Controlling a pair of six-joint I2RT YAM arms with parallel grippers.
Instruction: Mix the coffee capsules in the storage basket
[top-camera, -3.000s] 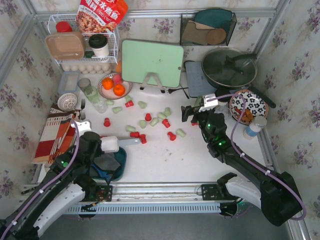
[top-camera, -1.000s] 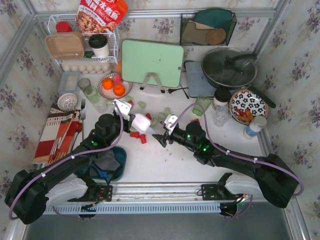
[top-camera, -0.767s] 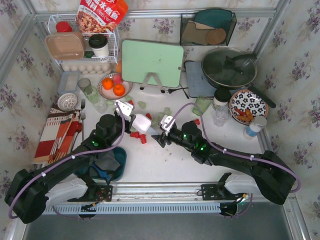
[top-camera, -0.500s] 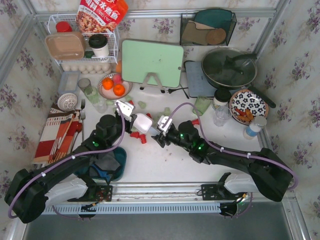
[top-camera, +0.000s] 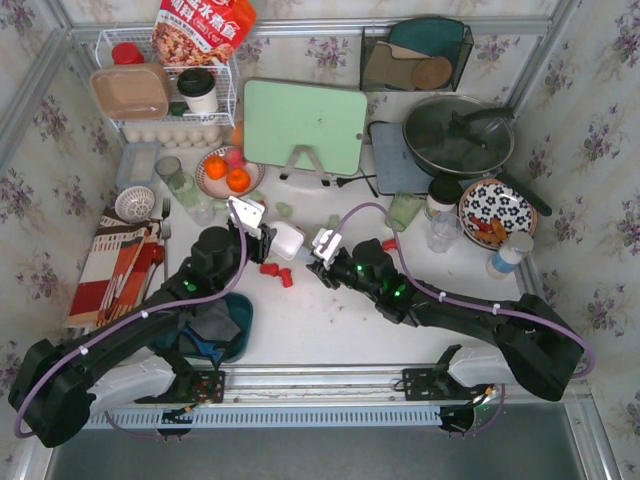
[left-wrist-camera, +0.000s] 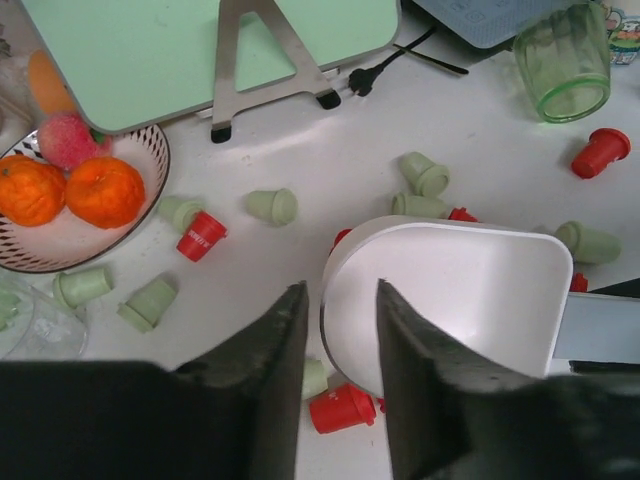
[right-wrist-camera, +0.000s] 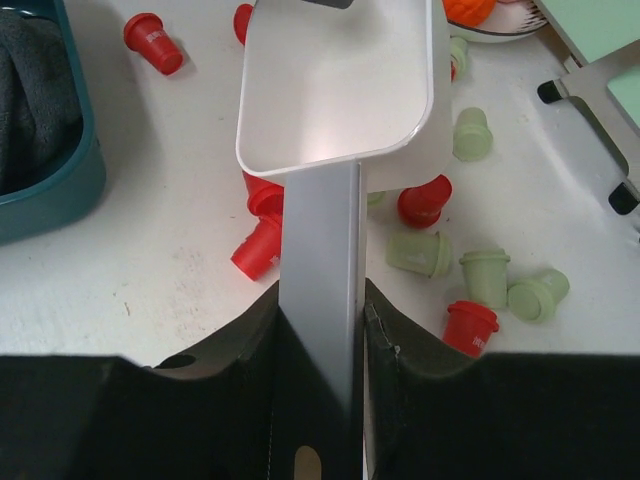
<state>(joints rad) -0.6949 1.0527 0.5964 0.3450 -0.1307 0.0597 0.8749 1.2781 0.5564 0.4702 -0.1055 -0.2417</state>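
A white scoop (top-camera: 288, 240) with a grey handle (right-wrist-camera: 320, 260) hangs over the scattered coffee capsules, red (top-camera: 270, 268) and pale green (top-camera: 285, 209), on the white table. My right gripper (right-wrist-camera: 320, 300) is shut on the handle, and its place in the top view is (top-camera: 318, 256). My left gripper (left-wrist-camera: 338, 330) is open; its fingers straddle the scoop's rim (left-wrist-camera: 330, 300) with a gap showing. A red capsule (left-wrist-camera: 343, 408) lies below it. The teal storage basket (top-camera: 241, 325) sits near the left arm's base, partly hidden by the arm, and something dark grey lies inside the basket (right-wrist-camera: 60, 190).
A bowl with oranges (top-camera: 228, 172) and clear glasses (top-camera: 185, 185) stand behind the left gripper. A green board on a stand (top-camera: 303, 125), a green cup (top-camera: 405, 210), a pan (top-camera: 458, 135) and a patterned bowl (top-camera: 497, 212) line the back and right.
My right gripper has moved left to the scoop's handle and closed on it. My left jaws, shut on the scoop a second ago, have opened.
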